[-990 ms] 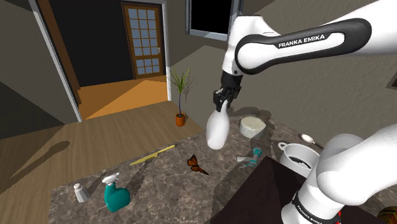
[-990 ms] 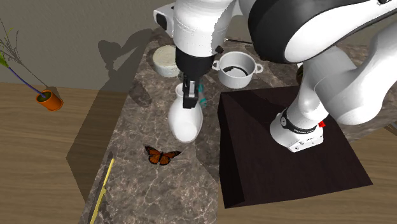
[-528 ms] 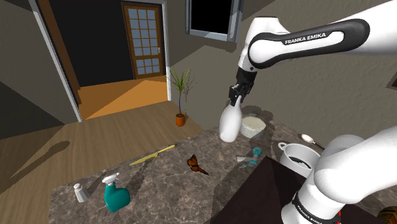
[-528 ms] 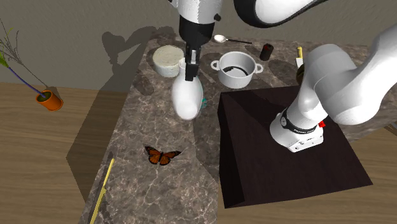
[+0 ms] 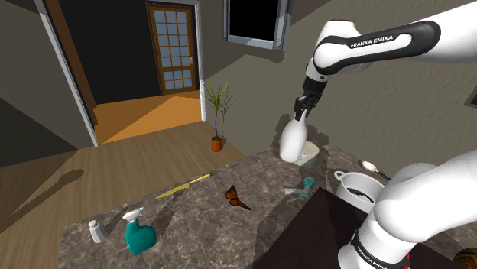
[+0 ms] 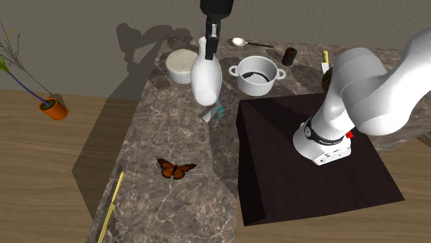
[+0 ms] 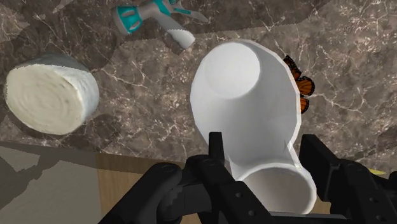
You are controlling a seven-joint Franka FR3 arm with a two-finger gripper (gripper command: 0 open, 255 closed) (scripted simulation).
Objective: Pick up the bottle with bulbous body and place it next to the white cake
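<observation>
A white bottle with a bulbous body [image 5: 290, 142] [image 6: 206, 77] hangs in the air above the marble counter, held by its neck. My gripper [image 5: 303, 107] [image 6: 210, 33] is shut on that neck from above. In the wrist view the fingers of my gripper [image 7: 264, 159] clasp the neck, and the bottle's body [image 7: 245, 95] points down at the counter. The round white cake [image 5: 309, 152] [image 6: 181, 65] [image 7: 48, 95] sits on the counter just beside and below the bottle. In the shoulder view the bottle hides part of it.
A white pot [image 5: 358, 189] [image 6: 257, 74] stands near the dark stand [image 6: 304, 166]. A small teal-and-white tool [image 5: 302, 186] [image 6: 215, 112] [image 7: 153, 16] lies under the bottle. An orange butterfly [image 5: 235, 199] [image 6: 175, 168], a yellow stick [image 5: 183, 186] and a teal spray bottle [image 5: 137, 233] lie farther along the counter.
The arm has carried the bottle across the counter, away from the butterfly and up to the cake. The grip on the neck has not changed.
</observation>
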